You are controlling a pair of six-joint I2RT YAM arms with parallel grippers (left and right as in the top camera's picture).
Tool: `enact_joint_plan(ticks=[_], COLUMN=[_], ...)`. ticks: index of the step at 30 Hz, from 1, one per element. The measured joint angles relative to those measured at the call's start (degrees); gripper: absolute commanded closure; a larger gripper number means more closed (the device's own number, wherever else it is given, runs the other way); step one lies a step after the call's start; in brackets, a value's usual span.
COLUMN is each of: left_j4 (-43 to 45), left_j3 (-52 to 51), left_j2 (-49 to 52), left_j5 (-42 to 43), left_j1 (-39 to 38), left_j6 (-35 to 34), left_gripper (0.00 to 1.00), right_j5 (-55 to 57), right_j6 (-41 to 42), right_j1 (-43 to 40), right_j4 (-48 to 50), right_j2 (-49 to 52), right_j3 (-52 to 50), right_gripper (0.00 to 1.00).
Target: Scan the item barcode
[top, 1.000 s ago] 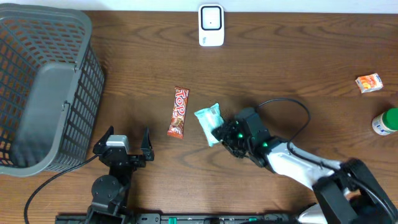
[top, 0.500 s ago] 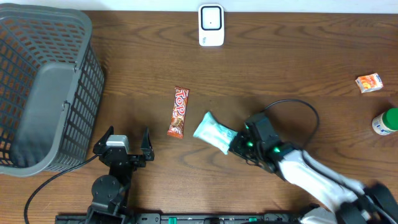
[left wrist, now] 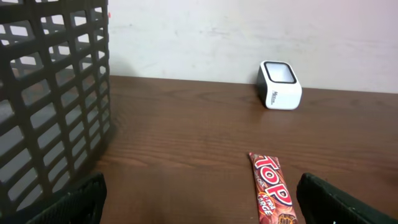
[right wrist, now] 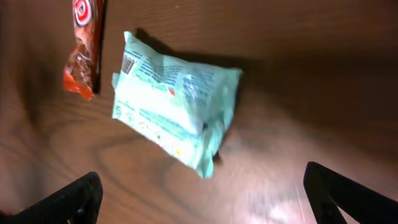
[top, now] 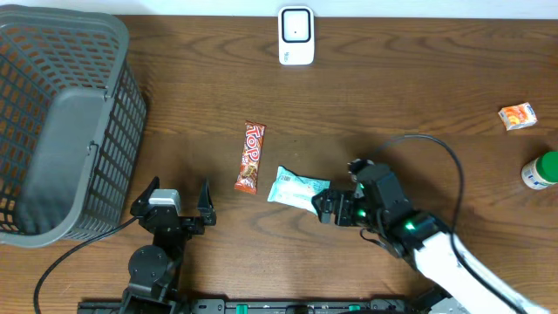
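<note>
A mint-green packet (top: 298,188) lies flat on the wooden table, its barcode (right wrist: 129,63) facing up at its left end. In the right wrist view the packet (right wrist: 174,115) sits just ahead of my right gripper (right wrist: 211,199), which is open with nothing between its fingers. From overhead my right gripper (top: 338,190) stands at the packet's right end. A white scanner (top: 296,37) stands at the far edge of the table. A red TOP candy bar (top: 250,158) lies left of the packet. My left gripper (top: 179,196) rests open near the front edge, with the candy bar (left wrist: 271,190) ahead of it.
A large grey mesh basket (top: 61,122) fills the left side. A small orange box (top: 517,115) and a green-capped bottle (top: 542,170) sit at the far right. The right arm's cable (top: 436,148) loops over the table.
My right gripper was shut on the packet, swung it round, then opened and let it go. The packet now lies flat. The left arm has not moved.
</note>
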Motion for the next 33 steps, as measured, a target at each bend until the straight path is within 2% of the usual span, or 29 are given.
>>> enact_joint_plan(ticks=[3, 7, 11, 16, 18, 19, 23, 24, 25, 26, 33], left_j4=[0.0, 0.0, 0.0, 0.0, 0.0, 0.0, 0.0, 0.0, 0.0, 0.0, 0.0], left_j3=[0.0, 0.0, 0.0, 0.0, 0.0, 0.0, 0.0, 0.0, 0.0, 0.0, 0.0], left_j2=[0.0, 0.0, 0.0, 0.0, 0.0, 0.0, 0.0, 0.0, 0.0, 0.0, 0.0], left_j5=[0.0, 0.0, 0.0, 0.0, 0.0, 0.0, 0.0, 0.0, 0.0, 0.0, 0.0], left_j1=[0.0, 0.0, 0.0, 0.0, 0.0, 0.0, 0.0, 0.0, 0.0, 0.0, 0.0], left_j6=[0.0, 0.0, 0.0, 0.0, 0.0, 0.0, 0.0, 0.0, 0.0, 0.0, 0.0], left_gripper=[0.02, 0.02, 0.02, 0.02, 0.02, 0.02, 0.02, 0.02, 0.02, 0.02, 0.02], right_j5=[-4.1, -8.7, -10.8, -15.2, -17.3, -18.6, -23.1, -24.0, -24.9, -25.7, -31.0], right_j6=[-5.4, -12.0, -18.7, -25.5, -27.8, -29.0, -32.3, -32.5, -32.6, -32.4, -28.7], right_j1=[-1.4, -5.4, -6.3, -6.6, -6.6, -6.6, -6.1, -5.8, -5.5, -5.4, -5.8], right_j4=[6.9, 8.1, 8.4, 7.2, 5.8, 4.4, 1.5, 1.3, 1.8, 2.4, 8.3], right_j2=[8.2, 18.8, 25.2, 27.9, 28.6, 28.8, 30.2, 31.2, 32.1, 33.0, 36.5], right_j3=[0.1, 5.2, 10.8, 13.2, 13.8, 14.2, 14.2, 14.2, 14.1, 14.0, 13.8], right_gripper=[0.01, 0.01, 0.01, 0.01, 0.09, 0.16, 0.67, 0.75, 0.89, 0.99, 0.99])
